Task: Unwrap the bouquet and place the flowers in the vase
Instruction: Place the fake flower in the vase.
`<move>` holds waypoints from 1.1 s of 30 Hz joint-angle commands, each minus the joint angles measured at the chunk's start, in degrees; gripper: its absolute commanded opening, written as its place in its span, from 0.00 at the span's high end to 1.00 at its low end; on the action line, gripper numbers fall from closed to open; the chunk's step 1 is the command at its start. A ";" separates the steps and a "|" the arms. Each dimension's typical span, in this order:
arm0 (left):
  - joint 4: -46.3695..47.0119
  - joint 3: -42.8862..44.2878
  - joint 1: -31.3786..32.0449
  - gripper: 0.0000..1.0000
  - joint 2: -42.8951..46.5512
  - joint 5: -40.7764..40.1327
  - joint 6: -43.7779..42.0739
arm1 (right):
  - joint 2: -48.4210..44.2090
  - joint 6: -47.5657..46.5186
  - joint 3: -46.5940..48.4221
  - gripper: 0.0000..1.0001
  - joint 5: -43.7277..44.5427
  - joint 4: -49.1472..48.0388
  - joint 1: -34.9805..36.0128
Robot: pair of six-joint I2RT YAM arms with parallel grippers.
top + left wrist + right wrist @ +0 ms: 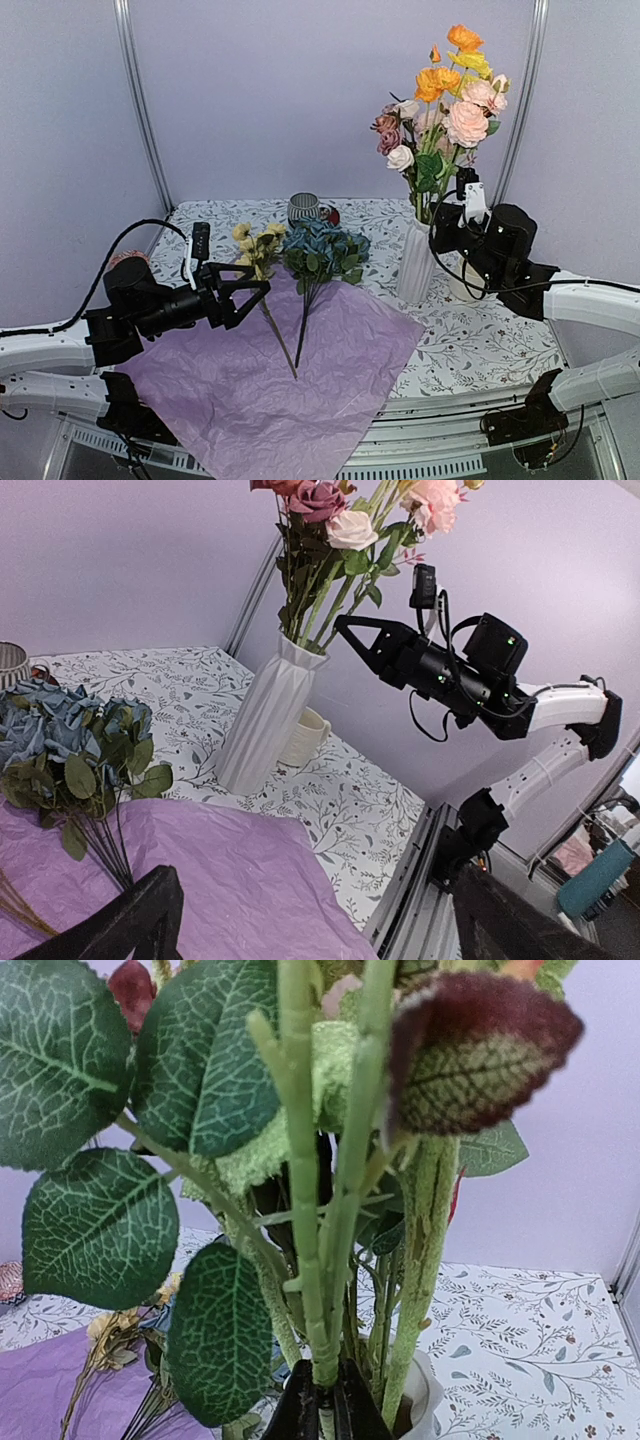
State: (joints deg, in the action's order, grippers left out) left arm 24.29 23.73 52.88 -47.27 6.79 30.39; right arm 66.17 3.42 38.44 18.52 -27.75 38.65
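Nearest to me, the crinkled pink-purple tissue paper (250, 390) is lying spread flat on the table (490, 345), its front corner hanging over the near edge. I am holding my left gripper (250, 305) over the left part of the sheet, its jaws standing wide apart with nothing between them. Two bunches of flowers are lying on the paper just ahead of it, with their stems pointing toward me and meeting near the ends. The cream-yellow roses (258, 240) are on the left and the dusty blue roses (325, 250) are beside them on the right. Further right, off the paper, the white ribbed vase (415, 262) is standing upright and carrying the pink, mauve, orange and yellow blooms (455, 105). I am gripping one green stem (300, 1210) of those with my right gripper (327, 1408), its jaws pinched tight on the stem close above the vase's mouth. A cream mug (305, 735) is sitting just beside the vase; whether they are touching I cannot tell. Farthest back, a striped grey cup (303, 208) is standing near the wall.
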 commanded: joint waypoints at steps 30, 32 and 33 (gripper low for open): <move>-12.72 2.59 -2.52 0.14 -9.86 -13.53 13.72 | -14.06 12.47 5.33 0.20 -13.20 31.80 -0.86; -15.10 3.77 -4.46 0.20 -12.85 -13.25 16.37 | -15.27 14.64 5.07 0.19 -15.70 35.01 -0.86; -15.85 4.29 -5.46 0.21 -14.72 -12.98 17.55 | -15.80 15.53 4.73 0.19 -17.10 36.18 -0.82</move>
State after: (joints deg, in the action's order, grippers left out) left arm 13.72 25.28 50.72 -57.30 -4.29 41.52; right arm 52.82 13.91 42.04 8.01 -0.21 38.11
